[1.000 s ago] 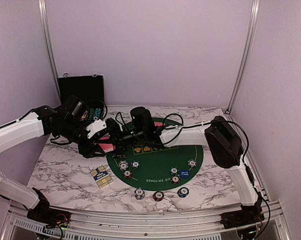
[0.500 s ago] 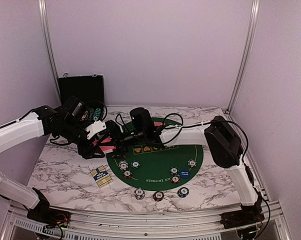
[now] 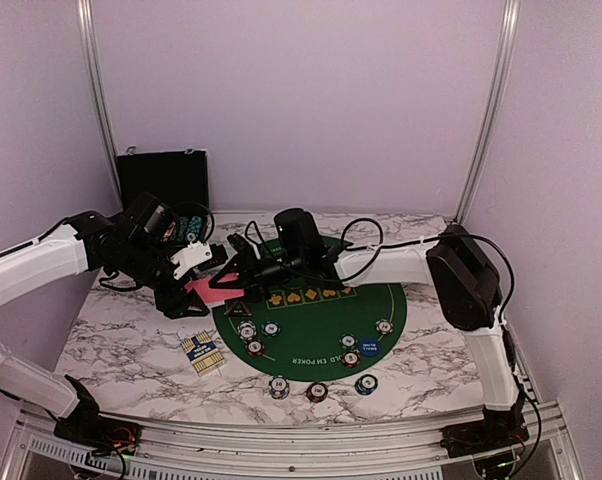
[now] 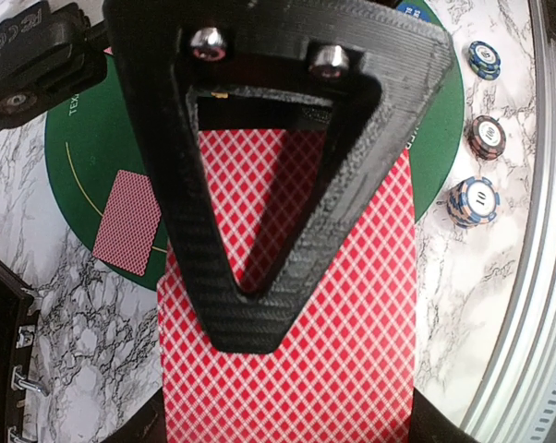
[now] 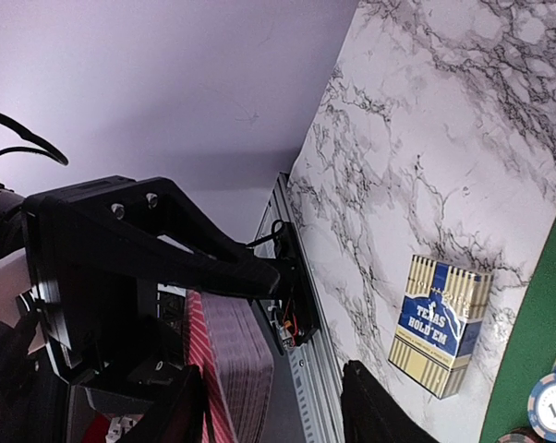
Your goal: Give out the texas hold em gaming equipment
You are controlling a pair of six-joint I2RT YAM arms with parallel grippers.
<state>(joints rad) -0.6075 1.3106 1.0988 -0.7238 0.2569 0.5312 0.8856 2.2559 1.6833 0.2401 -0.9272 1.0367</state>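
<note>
My left gripper (image 3: 194, 283) is shut on a thick deck of red-backed playing cards (image 3: 209, 292), held above the left edge of the green poker mat (image 3: 311, 312). In the left wrist view the right gripper's black finger (image 4: 250, 305) lies across the top card (image 4: 352, 351). My right gripper (image 3: 233, 283) has reached in from the right; its fingers (image 5: 380, 411) stand apart around the edge of the deck (image 5: 234, 369). Striped chips (image 3: 255, 338) and a blue button (image 3: 369, 347) lie on the mat. Two cards lie face down on it.
A blue and cream Texas Hold'em card box (image 3: 200, 351) lies on the marble table (image 3: 121, 345) left of the mat. Three chips (image 3: 317, 391) sit in a row near the front edge. A black hinged case (image 3: 163, 178) stands open at the back left.
The right gripper's jaws have narrowed around the deck's edge, and the right arm's elbow has swung right. The left gripper has held the deck still.
</note>
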